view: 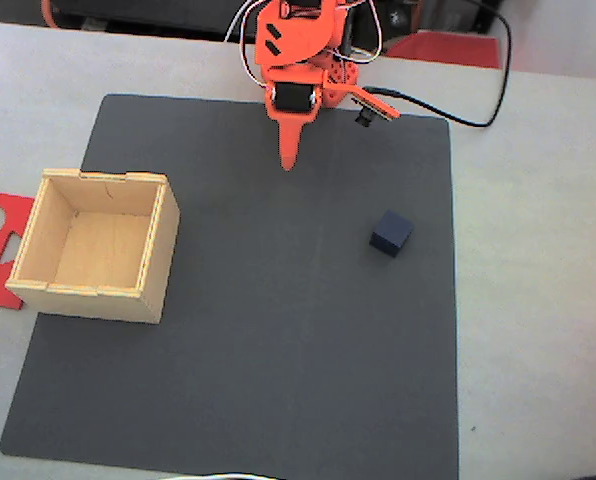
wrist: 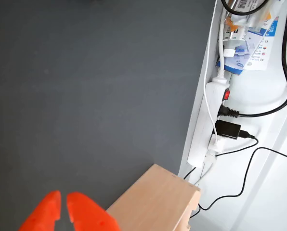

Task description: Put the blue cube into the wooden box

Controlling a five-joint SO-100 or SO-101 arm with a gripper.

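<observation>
Overhead, our orange two-finger gripper (view: 288, 160) hangs with its fingers (wrist: 49, 211) nearly pressed together, holding nothing. We see the small dark navy cube (view: 391, 233) on the dark grey mat (view: 278, 330), below and right of the fingertips. The pale plywood open-topped box (view: 96, 245) sits lower left, well apart.

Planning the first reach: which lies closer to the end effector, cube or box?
The cube, on the mat's right in the fixed view, looks closer to the end effector; the box sits farther left.
</observation>
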